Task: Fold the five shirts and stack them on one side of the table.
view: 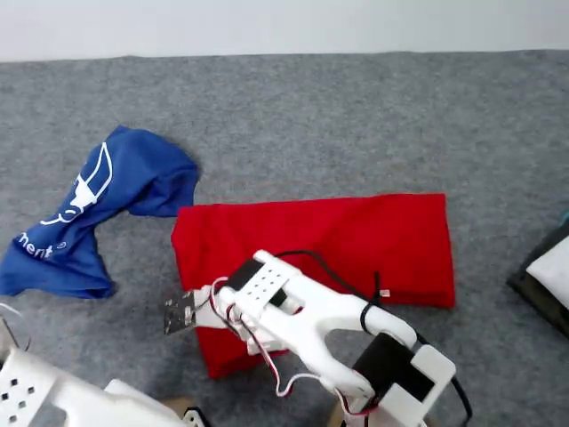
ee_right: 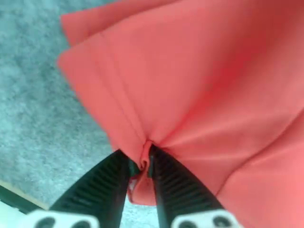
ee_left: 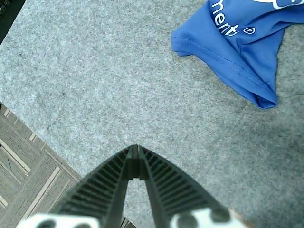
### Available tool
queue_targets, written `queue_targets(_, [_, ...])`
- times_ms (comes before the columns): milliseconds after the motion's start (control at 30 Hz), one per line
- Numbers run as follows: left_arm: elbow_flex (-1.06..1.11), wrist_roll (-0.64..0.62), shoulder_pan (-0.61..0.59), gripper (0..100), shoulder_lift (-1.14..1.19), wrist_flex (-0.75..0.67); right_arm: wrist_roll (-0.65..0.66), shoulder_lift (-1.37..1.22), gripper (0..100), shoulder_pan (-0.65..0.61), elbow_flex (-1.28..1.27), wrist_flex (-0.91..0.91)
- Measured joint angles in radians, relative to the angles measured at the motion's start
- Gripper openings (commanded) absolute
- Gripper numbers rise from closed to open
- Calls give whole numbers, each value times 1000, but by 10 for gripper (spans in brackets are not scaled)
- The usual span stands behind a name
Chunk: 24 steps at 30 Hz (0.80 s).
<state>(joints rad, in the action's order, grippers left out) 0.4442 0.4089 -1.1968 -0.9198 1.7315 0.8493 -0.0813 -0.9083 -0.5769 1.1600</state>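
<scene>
Red shirt lies roughly mid-table, nearer the near edge than the far one. It is folded into a wide flat slab with its long side parallel to the near edge. The right and far edges look straight; the near-left corner shows beside the right arm.

Right gripper is clenched on a pinch of the red shirt's fabric. Both ribbed fingers press a small ridge of cloth between them, and creases fan out from the pinch. The grey table covering shows just beside the shirt's edge.

Blue shirt is unfolded and crumpled in a bent strip near the table's left edge, white print facing up. Its upper lobe ends just beside the red shirt's far-left corner; can't tell if they touch.

Left gripper is clenched with nothing in it, tips meeting in a point. It hangs over bare grey table near the near-left corner, with the blue shirt's stitched hem nearby but apart. Wood-pattern floor shows past the table edge. The left arm sits at the near-left corner.

At the table's right edge there is a dark and white cloth bundle, cut off by the frame; can't tell what it is. It is well apart from the red shirt.
</scene>
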Motion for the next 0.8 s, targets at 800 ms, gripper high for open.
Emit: queue_targets(800, [0, 0, 0, 3, 0, 0, 77, -3, 9, 112, 157, 126])
